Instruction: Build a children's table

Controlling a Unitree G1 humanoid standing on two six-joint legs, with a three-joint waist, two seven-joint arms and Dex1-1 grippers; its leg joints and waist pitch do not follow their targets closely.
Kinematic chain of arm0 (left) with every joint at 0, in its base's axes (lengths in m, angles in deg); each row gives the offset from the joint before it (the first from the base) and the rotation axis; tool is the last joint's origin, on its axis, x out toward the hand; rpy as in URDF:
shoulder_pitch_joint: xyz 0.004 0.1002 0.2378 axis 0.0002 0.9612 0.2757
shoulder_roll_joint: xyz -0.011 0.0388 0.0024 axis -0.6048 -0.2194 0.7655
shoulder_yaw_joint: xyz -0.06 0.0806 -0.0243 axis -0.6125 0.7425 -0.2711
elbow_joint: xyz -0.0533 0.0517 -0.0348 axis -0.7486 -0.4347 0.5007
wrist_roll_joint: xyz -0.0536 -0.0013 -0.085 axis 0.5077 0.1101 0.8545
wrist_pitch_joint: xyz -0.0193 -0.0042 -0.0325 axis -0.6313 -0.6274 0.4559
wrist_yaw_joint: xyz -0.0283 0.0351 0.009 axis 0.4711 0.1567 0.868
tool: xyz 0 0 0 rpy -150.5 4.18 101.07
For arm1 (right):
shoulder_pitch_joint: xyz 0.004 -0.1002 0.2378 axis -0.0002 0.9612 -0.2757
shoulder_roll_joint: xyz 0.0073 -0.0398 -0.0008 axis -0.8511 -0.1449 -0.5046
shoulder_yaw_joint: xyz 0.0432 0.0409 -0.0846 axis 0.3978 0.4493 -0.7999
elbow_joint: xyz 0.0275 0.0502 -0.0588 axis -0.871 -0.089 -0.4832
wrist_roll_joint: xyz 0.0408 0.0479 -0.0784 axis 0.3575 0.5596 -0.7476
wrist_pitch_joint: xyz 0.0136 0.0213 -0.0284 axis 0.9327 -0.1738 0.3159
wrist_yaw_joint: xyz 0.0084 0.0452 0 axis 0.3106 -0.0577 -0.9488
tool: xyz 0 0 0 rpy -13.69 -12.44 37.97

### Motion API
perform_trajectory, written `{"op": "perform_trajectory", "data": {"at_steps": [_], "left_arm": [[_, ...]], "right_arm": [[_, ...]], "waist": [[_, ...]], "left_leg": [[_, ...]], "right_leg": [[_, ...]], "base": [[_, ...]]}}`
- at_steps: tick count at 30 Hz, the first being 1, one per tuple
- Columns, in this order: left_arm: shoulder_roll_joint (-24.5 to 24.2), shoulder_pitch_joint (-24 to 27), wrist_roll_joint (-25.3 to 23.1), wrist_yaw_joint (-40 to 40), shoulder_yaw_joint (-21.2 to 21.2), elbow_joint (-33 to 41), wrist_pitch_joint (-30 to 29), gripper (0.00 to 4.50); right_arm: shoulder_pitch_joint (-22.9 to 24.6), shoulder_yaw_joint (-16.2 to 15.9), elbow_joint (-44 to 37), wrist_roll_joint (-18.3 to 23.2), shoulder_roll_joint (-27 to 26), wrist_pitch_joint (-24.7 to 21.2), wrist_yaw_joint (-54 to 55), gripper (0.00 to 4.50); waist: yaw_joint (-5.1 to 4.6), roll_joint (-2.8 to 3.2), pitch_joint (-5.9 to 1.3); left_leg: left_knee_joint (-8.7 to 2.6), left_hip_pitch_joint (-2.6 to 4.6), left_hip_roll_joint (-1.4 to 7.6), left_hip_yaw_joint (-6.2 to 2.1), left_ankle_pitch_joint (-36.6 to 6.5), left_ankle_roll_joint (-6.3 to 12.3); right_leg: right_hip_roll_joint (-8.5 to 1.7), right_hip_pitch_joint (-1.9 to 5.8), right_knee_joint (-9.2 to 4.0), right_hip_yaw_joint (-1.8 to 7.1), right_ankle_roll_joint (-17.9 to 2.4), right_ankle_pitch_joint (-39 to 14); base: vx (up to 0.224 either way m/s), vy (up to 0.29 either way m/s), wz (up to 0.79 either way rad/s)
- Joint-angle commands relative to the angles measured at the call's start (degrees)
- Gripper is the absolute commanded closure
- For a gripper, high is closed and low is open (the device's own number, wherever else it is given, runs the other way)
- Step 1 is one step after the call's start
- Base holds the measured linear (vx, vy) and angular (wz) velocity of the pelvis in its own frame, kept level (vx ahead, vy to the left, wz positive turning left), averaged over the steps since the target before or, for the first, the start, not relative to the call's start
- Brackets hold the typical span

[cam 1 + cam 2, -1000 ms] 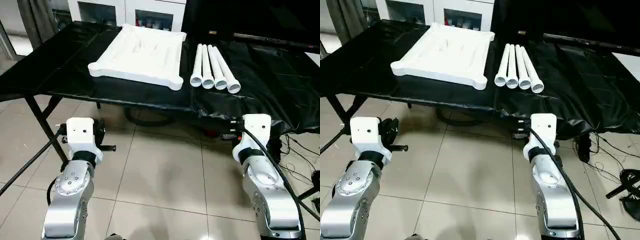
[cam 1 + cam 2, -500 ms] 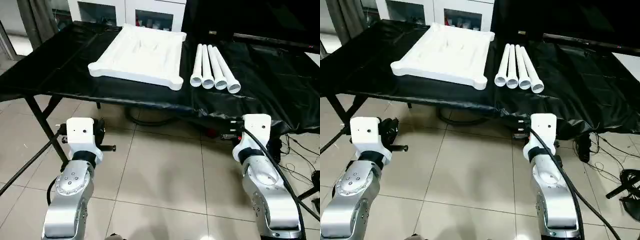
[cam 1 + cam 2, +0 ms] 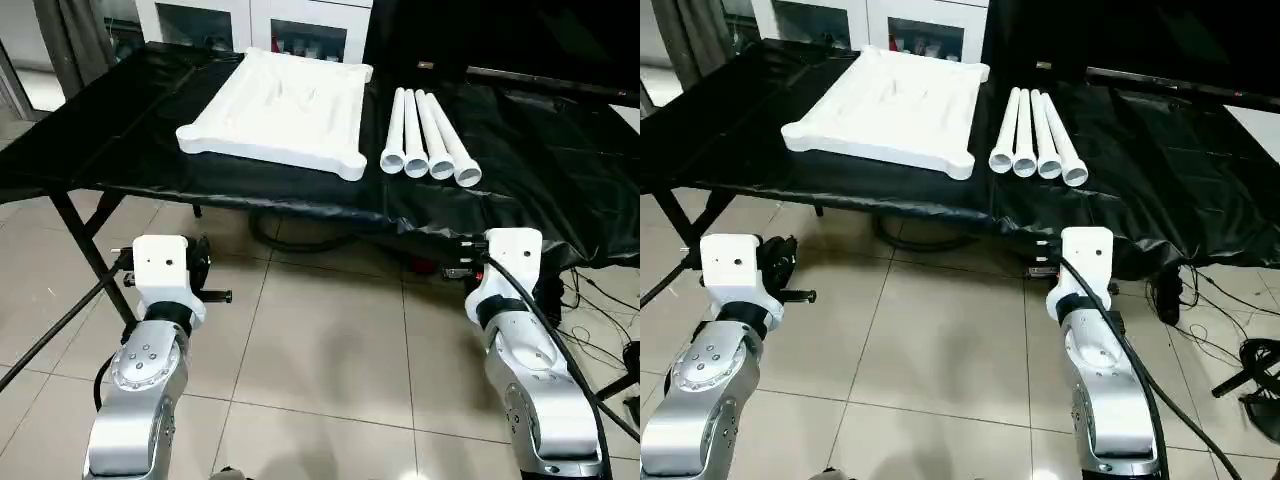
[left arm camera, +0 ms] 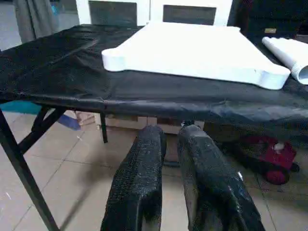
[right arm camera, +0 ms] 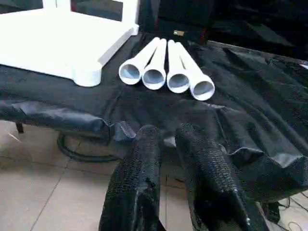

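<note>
Both silver forearms are low and near, over the tiled floor (image 3: pixel 330 350), short of the table's near edge. Left tool (image 4: pixel 171 137): the two black fingers stand side by side with a narrow gap between the tips, nothing held; effectively closed, empty. Right tool (image 5: pixel 166 134): same state, fingers nearly together with a slim gap, nothing between them. A black cable (image 3: pixel 545 335) runs along the right forearm.

The table (image 3: pixel 120 130), draped in a black sheet, spans the scene beyond the tools; its dark folding frame leg (image 3: pixel 85 245) shows near left. Cables and a dark hose loop lie on the floor under it.

On the sheet, left of centre: the white square top (image 3: pixel 285 105), lying flat with its ribbed underside up, rounded corner sockets at the near corners. Just right of it, apart from it by a small gap: four white tubular legs (image 3: pixel 428 135), lying side by side and touching, open ends towards the robot, fanning slightly to the right at the near end.

Far side, beyond the table: a white cabinet (image 3: pixel 260 25) with glass fronts. A curtain (image 3: pixel 70 40) hangs far left.
</note>
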Motion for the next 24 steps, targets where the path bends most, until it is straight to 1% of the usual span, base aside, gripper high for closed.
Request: {"op": "perform_trajectory", "data": {"at_steps": [1, 2, 3, 4, 5, 6, 7, 8, 9, 10, 11, 12, 13, 14, 15, 16, 17, 18, 19, 20, 21, 22, 23, 24], "left_arm": [[1.69, 0.09, -1.32, -2.79, 2.07, 6.43, -10.26, 3.71], [1.12, -0.06, -1.85, -2.6, 2.28, 6.76, -10.02, 3.71], [0.77, -0.11, -2.03, -2.36, 2.41, 6.95, -9.73, 3.71], [0.61, -0.11, -2.1, -2.23, 2.48, 7.02, -9.5, 3.71], [0.59, -0.12, -2.19, -2.19, 2.59, 6.86, -9.12, 3.71], [0.59, -0.12, -2.19, -2.19, 2.59, 6.86, -9.12, 3.71], [0.57, -0.24, -2.37, -2.24, 2.68, 6.63, -8.8, 3.65], [0.61, -0.24, -2.19, -2.18, 2.55, 6.64, -8.5, 3.63], [0.68, -0.28, -2.04, -2.2, 2.46, 6.87, -8.76, 3.49], [1.17, -0.37, -0.95, -1.69, 2.05, 7.65, -9.37, 3.49], [1.58, -0.51, 0.23, -0.94, 1.85, 8.26, -9.55, 3.33], [1.49, -0.52, 0.15, -0.86, 1.97, 8.29, -9.51, 3.28], [0.09, -0.64, -1.16, 0.13, 3.74, 8.52, -8.76, 3.2], [-1.32, -0.89, -2.95, 0.47, 5.49, 8.18, -7.95, 3.12], [-1.91, -1.19, -3.65, 0.49, 5.99, 7.25, -7.74, 3.12], [-2.08, -1.43, -3.82, 0.43, 6.11, 6.61, -7.74, 2.98], [-1.8, -1.61, -3.87, -0.01, 5.79, 5.9, -6.3, 2.93], [-1.86, -1.73, -4.55, -0.66, 5.7, 5.36, -4.99, 2.86], [-1.95, -1.96, -6.01, -1.96, 5.55, 4.47, -2.48, 2.86], [-2.39, -2.28, -6.78, -2.17, 5.77, 4.05, -2.04, 2.86], [-2.95, -2.66, -7.62, -2.3, 6.06, 3.63, -1.76, 2.86], [-3.27, -3.2, -7.31, -1.69, 6.18, 3.69, -2.59, 2.86], [-3.35, -3.51, -7.1, -1.49, 6.15, 3.82, -3.06, 2.86], [-3.32, -3.91, -6.45, -1.32, 5.78, 4.23, -3.36, 2.86]], "right_arm": [[1.15, 3.65, -11.72, 5.31, -1.36, -8.08, -0.78, 3.77], [0.49, 3.05, -10.53, 5.62, -1.73, -6.59, -1.05, 3.77], [0.05, 2.84, -9.65, 5.93, -1.97, -5.51, -1.24, 3.77], [-0.13, 2.76, -9.13, 6.26, -2.06, -4.67, -1.51, 3.77], [-0.11, 2.8, -9.03, 6.36, -2.03, -4.48, -1.6, 3.77], [-0.11, 2.8, -9.03, 6.36, -2.03, -4.48, -1.6, 3.77], [-0.23, 2.84, -8.89, 6.48, -2.0, -4.27, -1.72, 3.56], [-0.17, 2.85, -8.99, 7.12, -2.06, -4.05, -2.15, 3.46], [-0.16, 2.96, -9.39, 7.65, -2.15, -4.42, -2.5, 3.4], [-0.04, 3.13, -10.59, 8.76, -2.31, -4.97, -3.46, 3.4], [-0.03, 3.27, -11.4, 9.44, -2.38, -5.51, -4.04, 3.2], [-0.04, 3.25, -11.43, 9.44, -2.38, -5.54, -4.05, 3.08], [-0.16, 2.85, -11.59, 8.84, -2.24, -5.9, -3.94, 3.01], [-0.42, 2.18, -11.1, 7.19, -1.72, -6.04, -2.96, 2.95], [-0.77, 1.35, -9.28, 5.16, -1.16, -4.25, -2.09, 2.95], [-1.02, 0.84, -7.98, 3.91, -0.74, -2.88, -1.55, 2.76], [-1.1, -0.12, -6.5, 2.11, 0.08, 0.02, -1.36, 2.7], [-1.19, -0.57, -5.67, 1.08, 0.38, 1.19, -0.94, 2.68], [-1.35, -1.23, -4.41, -0.52, 0.9, 2.91, -0.18, 2.68], [-1.45, -1.4, -3.97, -1.73, 1.06, 2.98, 1.01, 2.68], [-1.56, -1.55, -3.54, -2.94, 1.2, 2.98, 2.24, 2.68], [-1.61, -1.08, -3.59, -1.02, 0.87, 1.75, 0.93, 2.68], [-1.59, -0.72, -3.76, 0.57, 0.57, 0.78, -0.18, 2.68], [-1.36, -0.24, -4.16, 2.58, -0.35, -0.07, -1.17, 2.68]], "waist": [[0.75, 0.49, -2.86], [0.53, 0.43, -2.63], [0.55, 0.39, -2.61], [0.37, 0.5, -2.47], [0.22, 0.49, -2.38], [0.18, 0.47, -2.37], [0.12, 0.41, -2.41], [0.11, 0.39, -2.41], [0.11, 0.4, -2.42], [0.09, 0.36, -2.43], [0.07, 0.3, -2.44], [0.07, 0.3, -2.44], [0.25, 0.29, -2.41], [0.28, 0.38, -2.39], [0.28, 0.38, -2.3], [0.26, 0.35, -2.35], [0.18, 0.16, -2.22], [0.24, 0.21, -2.24], [0.2, 0.1, -2.13], [-0.03, -0.46, -2.05], [0.12, -0.2, -2.04], [0.08, -0.28, -2.19], [0.08, -0.21, -2.14], [0.03, -0.4, -2.06]], "left_leg": [[-4.69, 1.43, 2.38, -1.2, -10.71, -1.27], [-4.94, 1.07, 2.12, -1.18, -10.85, -0.88], [-5.09, 1.01, 2.05, -1.17, -11.37, -1.01], [-5.09, 1.18, 2.05, -1.15, -12.83, -1.48], [-5.17, 1.28, 2.05, -1.15, -14.32, -2.07], [-5.18, 1.3, 2.03, -1.16, -14.86, -2.28], [-5.22, 1.25, 1.98, -1.21, -15.26, -2.53], [-5.23, 1.21, 1.96, -1.23, -15.4, -2.57], [-5.23, 1.21, 1.98, -1.26, -15.43, -2.57], [-5.19, 1.17, 1.95, -1.26, -15.24, -2.49], [-5.2, 1.11, 2.0, -1.28, -14.93, -2.42], [-5.2, 1.11, 2.0, -1.28, -14.93, -2.42], [-5.26, 1.11, 2.04, -1.33, -14.27, -2.28], [-5.3, 1.03, 2.02, -1.35, -13.86, -2.37], [-5.35, 1.05, 2.0, -1.32, -13.87, -2.41], [-5.32, 1.04, 1.97, -1.29, -13.66, -2.85], [-5.29, 1.09, 1.9, -1.2, -14.23, -2.91], [-5.34, 1.03, 1.98, -1.3, -14.44, -2.98], [-5.32, 1.0, 1.94, -1.23, -14.75, -2.98], [-5.3, 0.91, 1.87, -1.15, -14.64, -2.65], [-5.39, 0.87, 1.9, -1.27, -14.32, -2.71], [-5.22, 1.05, 1.78, -1.2, -13.85, -2.37], [-5.25, 1.07, 1.89, -1.35, -13.5, -2.06], [-5.28, 1.0, 1.92, -1.33, -13.27, -1.95]], "right_leg": [[-4.13, 1.87, -3.69, 1.49, -5.34, -4.58], [-4.12, 1.82, -4.14, 1.21, -5.02, -6.55], [-4.14, 1.85, -4.31, 1.19, -4.8, -8.34], [-4.14, 1.47, -4.63, 1.3, -4.44, -11.29], [-4.12, 1.28, -4.91, 1.35, -4.17, -13.73], [-4.09, 1.23, -4.96, 1.36, -3.98, -14.58], [-4.07, 1.26, -5.01, 1.37, -3.62, -15.32], [-4.09, 1.24, -5.05, 1.39, -3.33, -15.68], [-4.15, 1.24, -5.06, 1.41, -3.24, -15.74], [-4.17, 1.24, -5.04, 1.4, -3.21, -15.44], [-4.18, 1.24, -5.04, 1.38, -3.27, -15.08], [-4.18, 1.24, -5.04, 1.38, -3.27, -15.08], [-4.17, 1.2, -4.99, 1.36, -3.25, -14.37], [-4.12, 1.21, -4.91, 1.32, -3.02, -13.64], [-4.07, 1.14, -4.96, 1.33, -2.86, -13.57], [-4.12, 1.21, -4.91, 1.29, -2.8, -13.55], [-4.16, 1.15, -5.02, 1.37, -2.81, -14.29], [-4.32, 1.19, -5.1, 1.34, -2.84, -14.95], [-4.25, 1.14, -5.33, 1.37, -2.5, -15.67], [-4.17, 1.21, -5.28, 1.43, -2.3, -15.36], [-4.2, 1.2, -5.21, 1.4, -2.16, -15.5], [-4.18, 1.21, -4.98, 1.44, -2.12, -14.73], [-4.26, 1.24, -4.87, 1.36, -2.58, -13.71], [-4.23, 1.27, -4.87, 1.31, -2.78, -13.09]], "base": [[0.0, 0.0, 0.0], [0.0, 0.0, 0.0], [0.0, 0.0, 0.0], [0.0, 0.0, 0.0], [0.0, 0.0, 0.0], [0.0, 0.0, 0.0], [0.0, 0.0, 0.0], [0.0, 0.0, 0.0], [0.0, 0.0, 0.0], [0.0, 0.0, 0.0], [0.0, 0.0, 0.0], [0.0, 0.0, 0.0], [0.0, 0.0, 0.0], [0.0, 0.0, 0.0], [0.0, 0.0, 0.0], [0.0, 0.0, 0.0], [0.0, 0.0, 0.0], [0.0, 0.0, 0.0], [0.0, 0.0, 0.0], [0.0, 0.0, 0.0], [0.0, 0.0, 0.0], [0.0, 0.0, 0.0], [0.0, 0.0, 0.0], [0.0, 0.0, 0.0]]}}
